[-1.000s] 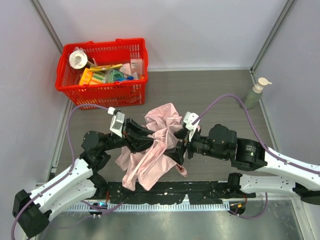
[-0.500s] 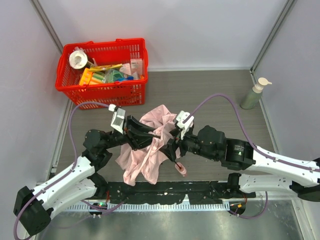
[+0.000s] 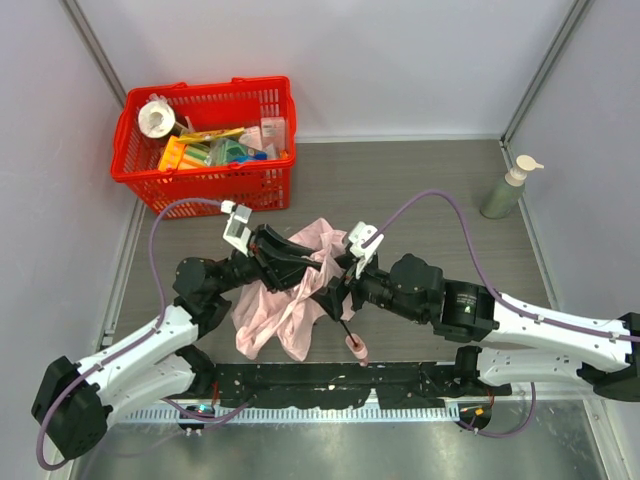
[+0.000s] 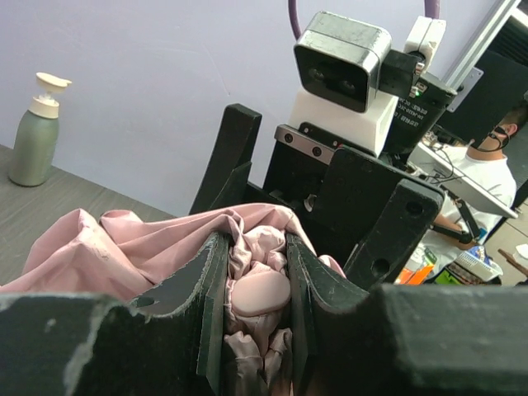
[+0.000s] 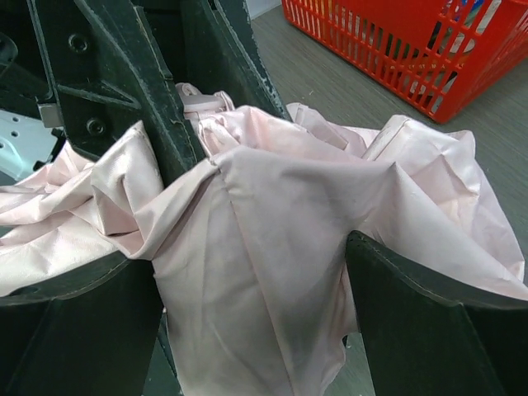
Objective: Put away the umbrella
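left end effector (image 4: 256,285) is clamped on a bunched wad of the umbrella (image 3: 288,300) canopy, fabric squeezed between both fingers (image 4: 210,289); right end effector (image 5: 252,252) faces it just beside, jaws spread wide, straddling a loose fold of the same pink fabric without pinching it. umbrella is mid desk (image 3: 430,180) between the two arms, canopy crumpled, thin black shaft (image 3: 343,325) sticking out toward the near edge with the pink handle (image 3: 355,348) at its end. red basket (image 3: 205,185) full of items sits back left, pump bottle (image 3: 507,190) far right
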Available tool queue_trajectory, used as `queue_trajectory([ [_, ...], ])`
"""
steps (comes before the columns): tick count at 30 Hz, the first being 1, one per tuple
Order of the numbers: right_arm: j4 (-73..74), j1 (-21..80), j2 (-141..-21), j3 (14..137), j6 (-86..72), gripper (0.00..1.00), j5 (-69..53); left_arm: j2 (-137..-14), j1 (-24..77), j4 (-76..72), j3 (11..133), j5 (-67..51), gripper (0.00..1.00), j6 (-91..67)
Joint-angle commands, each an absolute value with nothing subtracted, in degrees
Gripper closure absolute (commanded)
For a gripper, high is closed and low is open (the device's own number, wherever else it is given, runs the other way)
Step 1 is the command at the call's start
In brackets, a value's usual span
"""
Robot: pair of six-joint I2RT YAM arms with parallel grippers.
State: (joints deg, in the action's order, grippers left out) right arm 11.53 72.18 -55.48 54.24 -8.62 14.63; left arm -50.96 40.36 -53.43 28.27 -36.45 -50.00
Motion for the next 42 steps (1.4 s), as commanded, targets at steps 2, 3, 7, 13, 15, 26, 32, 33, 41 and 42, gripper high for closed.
queue_trajectory([
  [2,9.75,71.81,-60.29,53.26,-7.29,0.12,21.97,-50.10,41.92,-66.53,30.15,-36.91,1.00,-58.36],
  [3,9.58,71.81,-60.55,53.26,-7.29,0.12,22.15,-50.10,41.92,-66.53,30.06,-36.91,1.00,-58.45],
  [7,6.60,71.46,-61.17,51.34,-7.73,0.11,20.22,-50.19,42.36,-66.88,30.15,-36.74,1.00,-59.24],
  [13,-1.47,68.82,-58.63,46.94,-9.23,0.08,17.58,-49.57,42.80,-66.97,29.88,-37.00,1.00,-59.33],
  [15,-5.25,67.86,-57.23,44.84,-9.49,0.08,14.69,-49.48,42.98,-66.97,29.97,-36.83,1.00,-59.33],
  [26,-10.89,65.48,-59.59,43.16,-10.90,0.22,8.36,-51.24,45.09,-69.08,30.15,-36.12,1.00,-59.50],
  [32,-16.61,65.57,-58.27,40.43,-10.72,0.53,1.33,-52.73,46.14,-70.49,30.59,-35.95,1.00,-59.50],
  [33,-17.05,65.48,-58.27,40.34,-10.90,0.56,0.88,-53.08,46.32,-70.49,30.67,-36.03,1.00,-59.41],
  [41,-16.61,65.48,-56.78,39.82,-11.34,0.99,-3.69,-54.40,47.72,-71.19,31.90,-37.35,1.00,-58.89],
  [42,-16.52,65.48,-56.60,39.38,-11.60,0.99,-3.69,-54.58,47.64,-71.19,31.90,-37.27,1.00,-58.89],
])
